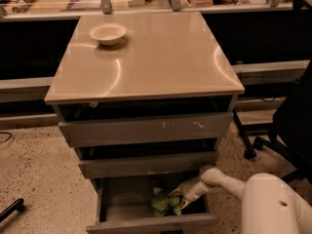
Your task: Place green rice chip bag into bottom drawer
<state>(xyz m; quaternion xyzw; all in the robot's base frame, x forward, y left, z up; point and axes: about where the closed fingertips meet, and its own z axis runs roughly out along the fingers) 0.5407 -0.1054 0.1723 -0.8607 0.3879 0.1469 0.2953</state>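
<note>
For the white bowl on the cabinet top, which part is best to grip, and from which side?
Probably the near rim of the bowl, from above: it stands upright and open. The gripper is in the bottom drawer, by the green rice chip bag.

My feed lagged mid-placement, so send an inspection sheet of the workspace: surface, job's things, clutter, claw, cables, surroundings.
Surface: beige cabinet top holds a white bowl near its back left corner.
Job's things: green rice chip bag lies inside the bottom drawer, which is pulled open.
Clutter: black bar-like object on the floor, lower left.
Claw: the claw is inside the bottom drawer, at the bag's right edge.
Cables: possibly a thin dark cable on the floor, far left.
Surroundings: speckled floor; office chair at right; cluttered bench behind.
</note>
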